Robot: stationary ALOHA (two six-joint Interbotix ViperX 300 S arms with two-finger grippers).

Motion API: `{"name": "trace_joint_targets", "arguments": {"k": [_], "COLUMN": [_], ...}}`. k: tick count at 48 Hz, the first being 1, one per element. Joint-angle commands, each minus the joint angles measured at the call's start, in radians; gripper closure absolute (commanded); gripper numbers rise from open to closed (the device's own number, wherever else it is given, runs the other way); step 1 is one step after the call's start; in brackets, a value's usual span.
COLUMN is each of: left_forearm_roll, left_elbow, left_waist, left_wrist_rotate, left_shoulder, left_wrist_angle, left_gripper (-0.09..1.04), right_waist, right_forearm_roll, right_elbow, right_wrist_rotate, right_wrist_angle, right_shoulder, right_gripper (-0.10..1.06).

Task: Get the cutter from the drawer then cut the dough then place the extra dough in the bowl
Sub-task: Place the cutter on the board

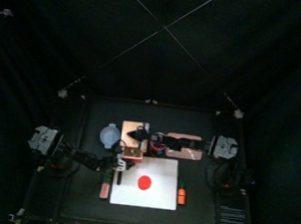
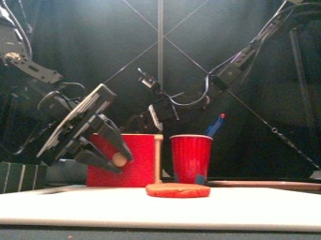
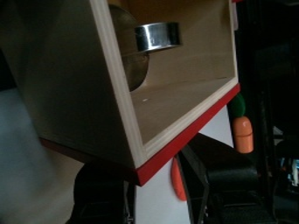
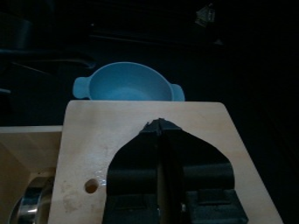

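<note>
Left wrist view, unlike front: cutter (image 3: 158, 36) in drawer (image 3: 193, 70)

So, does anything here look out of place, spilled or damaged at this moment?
Nothing looks spilled or damaged. The drawer stands pulled out of the wooden box with the metal cutter lying inside, which fits the task. The dough lies flat on the white board.

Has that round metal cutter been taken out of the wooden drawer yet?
No, the left wrist view shows the metal cutter lying inside the open drawer, with nothing gripping it.
</note>
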Motion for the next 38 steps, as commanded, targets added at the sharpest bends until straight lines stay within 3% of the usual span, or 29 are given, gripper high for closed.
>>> {"name": "trace_joint_targets", "arguments": {"k": [1, 14, 30, 38], "left_forearm_roll": [0.008, 0.031, 0.032, 0.046], "left_elbow": [-0.009, -0.009, -0.003, 0.012], "left_waist": [-0.04, -0.028, -0.021, -0.021], "left_wrist_rotate": [0.008, 0.031, 0.037, 0.041], "left_shoulder": [-0.003, -0.003, -0.011, -0.044], "left_wrist_angle": [0.028, -0.002, -0.02, -0.041], "left_gripper": [0.31, 0.26, 0.08, 0.07], "right_waist": [-0.008, -0.008, -0.008, -0.008], "right_forearm_roll": [0.0, -0.005, -0.003, -0.005], "right_elbow": [0.002, 0.0, 0.0, -0.002], "right_wrist_rotate": [-0.005, -0.005, -0.003, -0.003], "right_wrist_angle": [0.017, 0.018, 0.017, 0.017], "right_shoulder": [0.002, 0.002, 0.002, 0.002], "right_gripper": [1.04, 1.04, 1.04, 1.04]}}
